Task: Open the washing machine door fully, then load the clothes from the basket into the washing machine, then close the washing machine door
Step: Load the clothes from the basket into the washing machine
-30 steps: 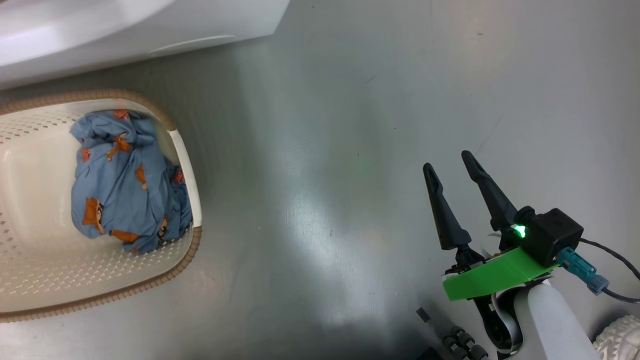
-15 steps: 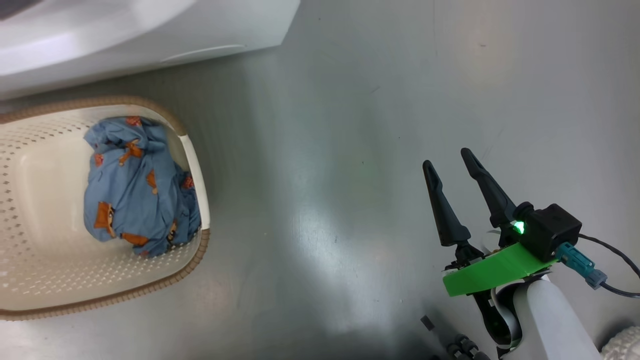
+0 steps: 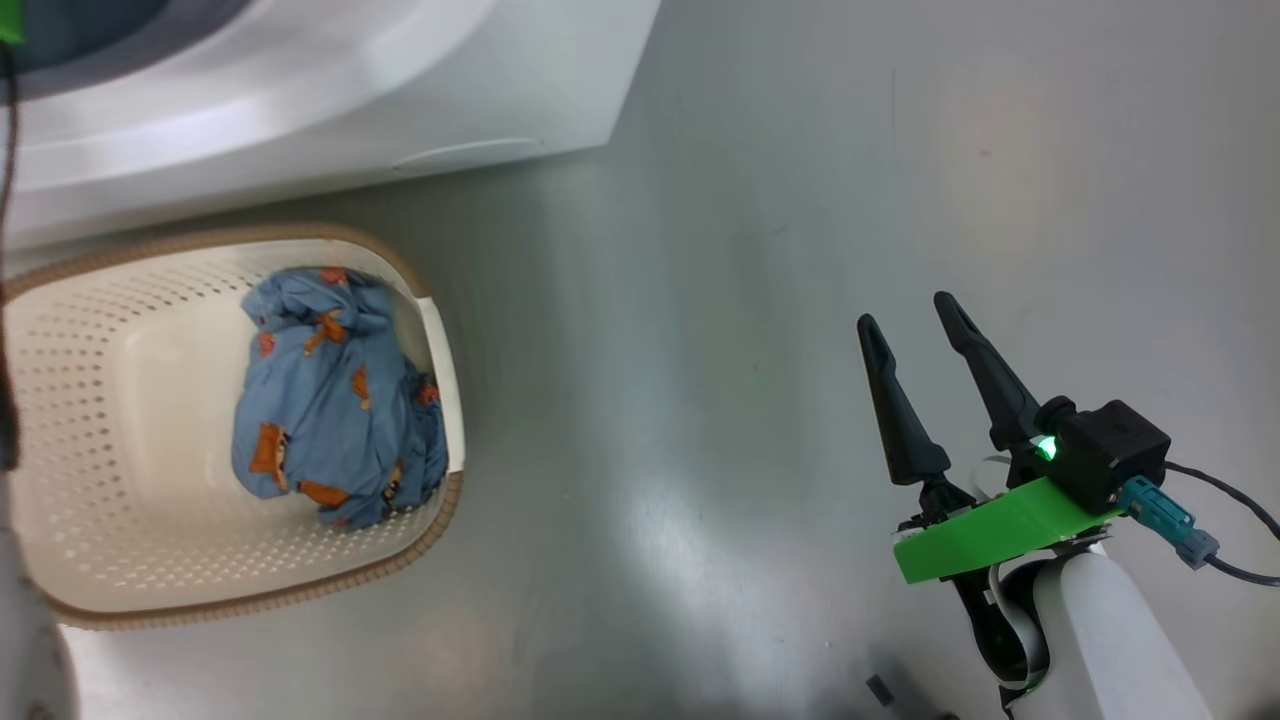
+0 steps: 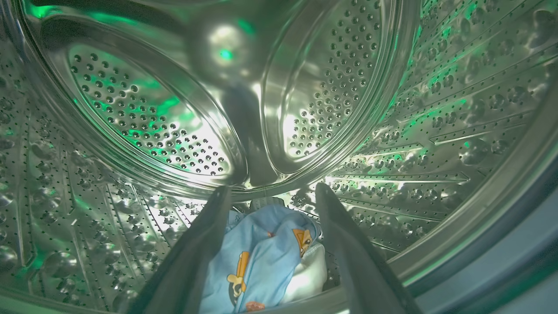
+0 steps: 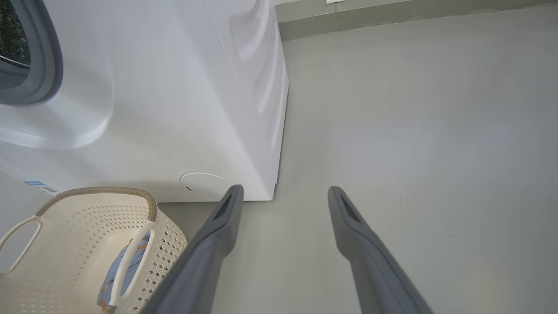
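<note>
The basket (image 3: 250, 603) lies long-ways along the front of the washing machine (image 3: 400, 110) on a glossy grey floor (image 3: 700, 300). A bundle of clothes (image 3: 330, 400) is crumpled against the basket's right end.

Inside the steel drum (image 4: 436, 109) the left gripper (image 4: 273, 188) has its fingers spread. A bear-print garment (image 4: 257, 257) lies below them, seemingly loose, though contact is hard to judge.

The right gripper (image 3: 904, 310) hangs over the floor, fingers apart. Since the earlier frame the head camera has swung, and the bundle lies unchanged.

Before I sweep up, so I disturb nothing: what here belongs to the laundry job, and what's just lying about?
Job: washing machine, its drum with one garment inside, basket, clothes in it.
Lying about: small dark scrap on the floor, too small to identify.
</note>
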Tool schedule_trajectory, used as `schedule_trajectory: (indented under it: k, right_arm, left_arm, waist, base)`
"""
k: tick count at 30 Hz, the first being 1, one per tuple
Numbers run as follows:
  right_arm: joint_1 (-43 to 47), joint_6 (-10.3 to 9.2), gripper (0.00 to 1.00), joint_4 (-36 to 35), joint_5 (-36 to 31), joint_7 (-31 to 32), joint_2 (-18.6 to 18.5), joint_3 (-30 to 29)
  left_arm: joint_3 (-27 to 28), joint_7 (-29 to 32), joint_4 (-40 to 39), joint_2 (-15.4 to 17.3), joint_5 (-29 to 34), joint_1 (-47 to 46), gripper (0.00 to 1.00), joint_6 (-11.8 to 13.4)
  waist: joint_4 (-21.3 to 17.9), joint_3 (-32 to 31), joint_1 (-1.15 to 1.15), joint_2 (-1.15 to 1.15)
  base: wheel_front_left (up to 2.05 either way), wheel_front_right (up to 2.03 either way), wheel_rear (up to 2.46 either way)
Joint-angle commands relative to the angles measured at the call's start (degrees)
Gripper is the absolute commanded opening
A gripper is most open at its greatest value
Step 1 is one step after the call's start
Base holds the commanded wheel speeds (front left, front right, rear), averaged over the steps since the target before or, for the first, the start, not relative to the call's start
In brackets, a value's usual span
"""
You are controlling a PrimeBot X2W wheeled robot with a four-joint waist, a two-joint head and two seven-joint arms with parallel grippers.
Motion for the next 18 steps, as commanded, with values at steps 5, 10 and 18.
schedule_trajectory:
  k: [5,10,18]
  right_arm:
    - [1.4,0.16,1.00,-0.1,-0.8,-0.7,0.1,0.7]
    - [2.1,0.16,1.00,0.8,-1.0,-0.7,0.1,0.3]
    - [4.1,0.16,1.00,2.2,-0.9,-0.7,0.1,-0.6]
  left_arm:
    - [0.3,-0.1,-2.8,0.7,-1.3,4.8,1.00,-0.1]
    - [0.4,-0.1,-5.2,-0.2,-3.0,10.1,1.00,-0.1]
    - [2.6,-0.1,-11.1,-1.8,-4.5,20.3,1.00,-0.1]
  waist:
    - [2.1,-4.1,0.00,0.00]
    - [3.1,-7.7,0.00,0.00]
    - [4.2,-14.4,0.00,0.00]
  base:
    - [0.00,0.00,0.00]
    - [0.00,0.00,0.00]
    - [0.00,0.00,0.00]
